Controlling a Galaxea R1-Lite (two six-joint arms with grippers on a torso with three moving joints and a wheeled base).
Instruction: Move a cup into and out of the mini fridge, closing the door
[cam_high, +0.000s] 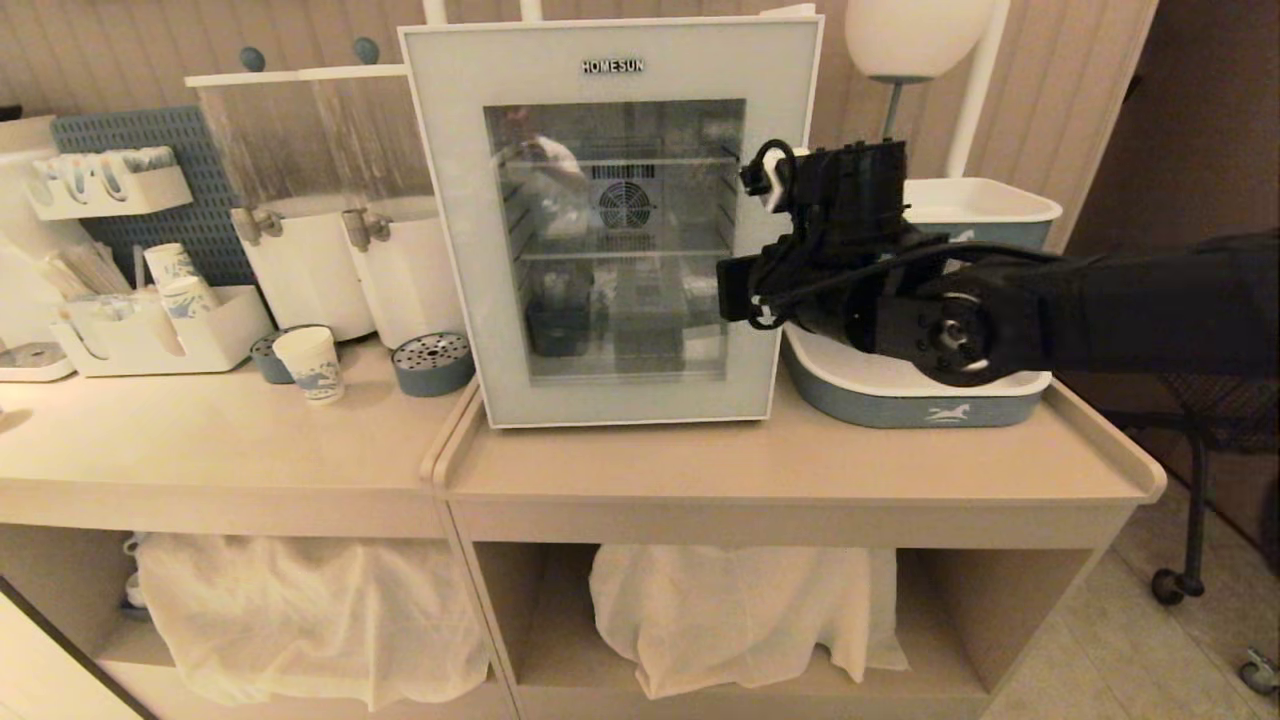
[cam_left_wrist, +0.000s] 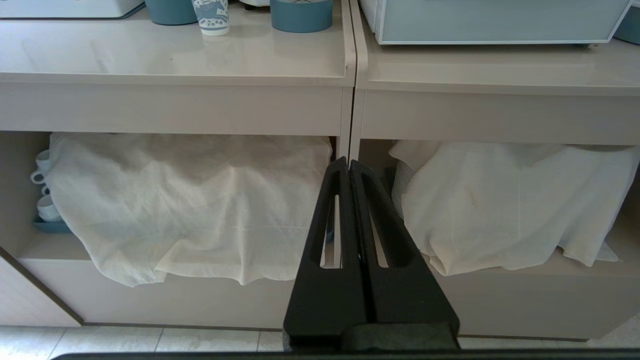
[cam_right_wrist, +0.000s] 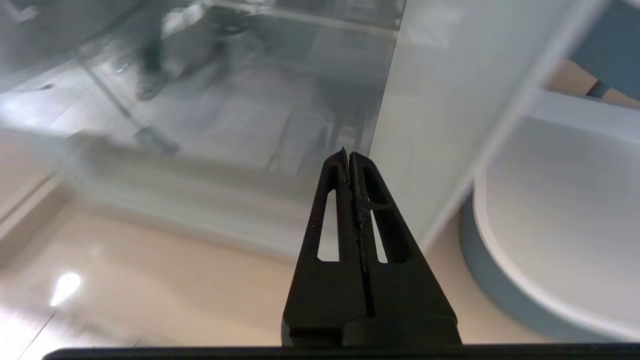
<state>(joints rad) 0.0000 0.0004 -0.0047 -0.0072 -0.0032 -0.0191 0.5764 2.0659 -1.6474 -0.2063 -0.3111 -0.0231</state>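
The right claw (cam_right_wrist: 349, 155), closed and empty, is at the right edge of the shut door (cam_high: 610, 215). The left claw (cam_left_wrist: 349, 162) is closed below the surface (cam_left_wrist: 175, 55), where the cup (cam_high: 310, 363) stands.

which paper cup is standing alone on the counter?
The cup in front of the left dispenser, upright beside its blue drip tray. The other cups sit stacked in the white organizer.

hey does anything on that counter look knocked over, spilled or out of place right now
Nothing stands out. The mini fridge sits square with its door shut, the cup stands upright on the counter to its left, and no spill shows. The right gripper, jaws shut, is at the door's right edge.
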